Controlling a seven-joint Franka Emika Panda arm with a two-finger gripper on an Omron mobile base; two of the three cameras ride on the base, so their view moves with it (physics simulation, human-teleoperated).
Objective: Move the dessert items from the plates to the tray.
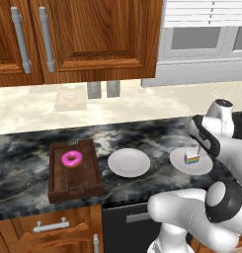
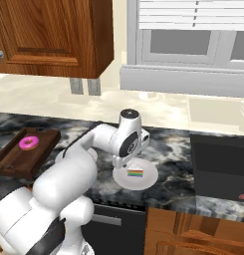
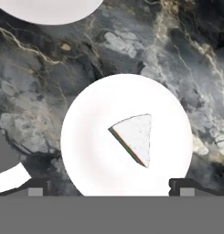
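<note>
Pincer hovers open directly above cake wedge.

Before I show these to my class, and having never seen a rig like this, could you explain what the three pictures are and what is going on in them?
It is a simulated kitchen with a white robot arm on a base that can drive. Two pictures come from cameras on that base, behind the arm to its left and right. The third looks down from the hand itself.

On the dark marble counter lie a brown wooden tray with a pink donut already in it, an empty white plate, and a second plate carrying a wedge of rainbow-layered cake.

The tool hangs above the cake, which the hand view shows from the top as a white triangle. Its two fingertips stand wide apart and it holds nothing.
</note>
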